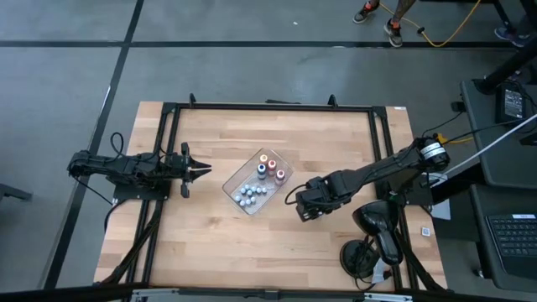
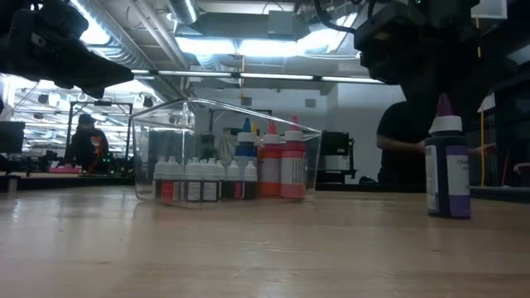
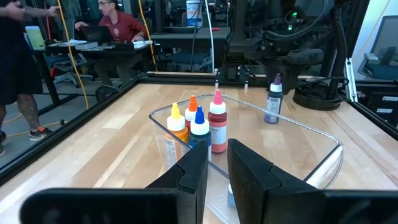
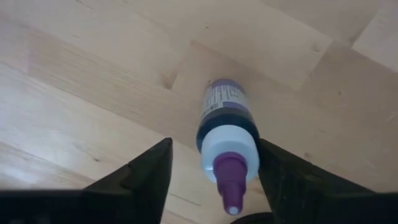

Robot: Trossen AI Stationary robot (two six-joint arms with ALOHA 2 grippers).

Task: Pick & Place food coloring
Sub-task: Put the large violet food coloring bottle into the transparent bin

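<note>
A purple food coloring bottle (image 4: 227,124) with a white collar and purple tip stands upright on the wood table, right of the clear tray (image 1: 236,179). My right gripper (image 4: 214,152) points down over it, open, one finger on either side of its collar; in the high view the gripper (image 1: 305,205) hides the bottle. The tray holds red, orange, yellow and blue bottles (image 3: 205,121) and several tiny white-capped ones (image 2: 203,178), all upright on its floor. My left gripper (image 1: 204,170) waits shut at the table's left, pointing level toward the tray. My right gripper comes from above with its fingers flanking the purple bottle's white collar (image 4: 229,144). A gap shows on one side; on the other the finger (image 4: 273,171) lies right against the collar's outline, and whether it touches I cannot tell. The bottle stands on the table.
A black device with a cable (image 1: 375,228) sits at the table's near right corner. A black frame (image 1: 268,106) runs round the table's edges. People stand in the room beyond the table (image 2: 402,145). Bare wood lies between the tray and the purple bottle (image 2: 448,165).
</note>
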